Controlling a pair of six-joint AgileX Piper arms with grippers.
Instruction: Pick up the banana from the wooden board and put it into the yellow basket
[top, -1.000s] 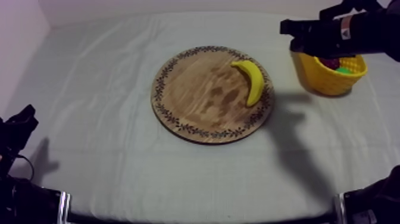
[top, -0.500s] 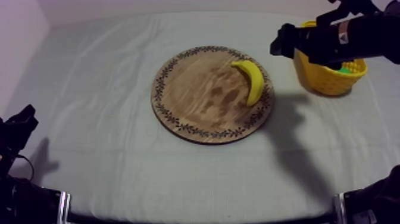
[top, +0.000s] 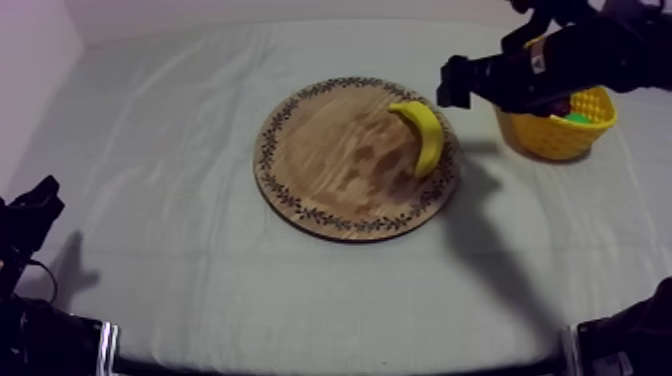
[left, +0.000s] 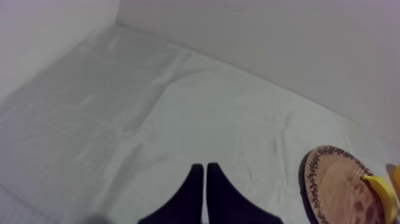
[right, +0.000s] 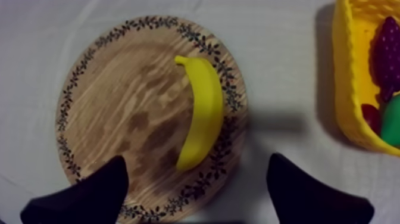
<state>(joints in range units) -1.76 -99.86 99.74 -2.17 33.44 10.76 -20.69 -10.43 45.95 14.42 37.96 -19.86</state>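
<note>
Top view: my right gripper (top: 447, 82) hangs above the table (top: 180, 120), just off the right edge of the wooden board (top: 330, 170), between it and the yellow basket (top: 548, 138). Right wrist view: fingers (right: 107, 184) spread wide, nothing between them, touching nothing. One is above the board's rim, the other above bare cloth beside it. Banana (top: 425, 135) lies flat on the board, along the rim on the basket side, its outer curve over the patterned border. Basket stands near the table's right edge, apart from the board, holding a bunch of grapes (right: 387, 50), a small red fruit (right: 372, 116) and a green fruit (right: 393, 122). My left gripper (left: 205, 179) sits at the table's near left corner, fingers pressed together in a narrow wedge, gripping nothing.
</note>
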